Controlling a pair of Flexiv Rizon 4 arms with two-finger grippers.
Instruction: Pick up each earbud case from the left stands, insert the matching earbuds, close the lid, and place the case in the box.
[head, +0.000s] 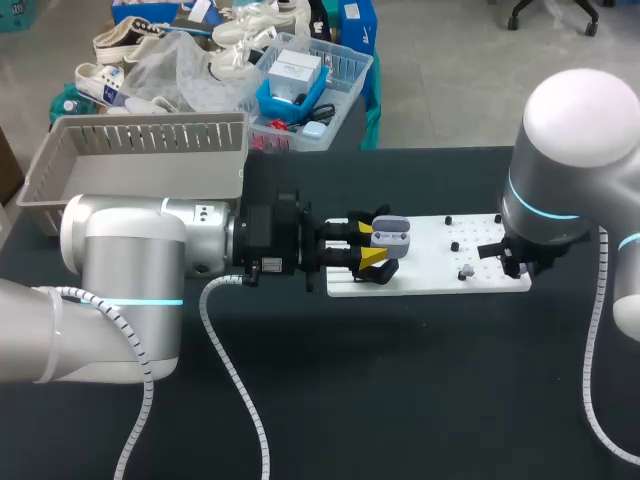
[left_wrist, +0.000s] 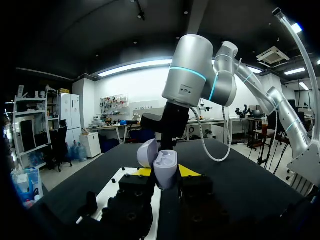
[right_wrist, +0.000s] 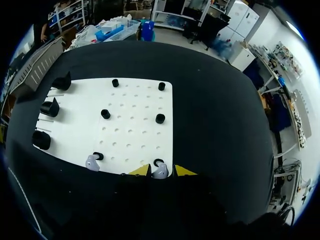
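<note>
1. Earbud case (head: 392, 236): a small, pale, hard shell with smooth rounded sides. It is likely light and slippery, with a hinge that could be strained. It is best held across the lower half, leaving the lid free.
2. At the far left of the surface (head: 400, 380) sits the box (head: 150, 120), a grey slatted basket. Nothing shows inside it from the head view.
3. Next comes the left gripper (head: 370, 244), clamped on the case's lower half from two sides. It holds the case just above the left end of the white board (head: 430, 235). The lid stands open, and the two hollows inside look empty.
4. On the board, three black stands (right_wrist: 50, 107) sit along the end nearest the left arm, with small black pegs spread across the rest.
5. Two pale earbuds lie at the board's right end. One (right_wrist: 92, 162) rests beside a peg, and the other (right_wrist: 160, 172) sits by the edge.
6. The right gripper (right_wrist: 161, 171) hangs over that second earbud. Its yellow tips are apart, one on each side, and not visibly pinching it. The earbud is tiny and smooth, so I judge it needs a gentle, centred pinch.
</note>
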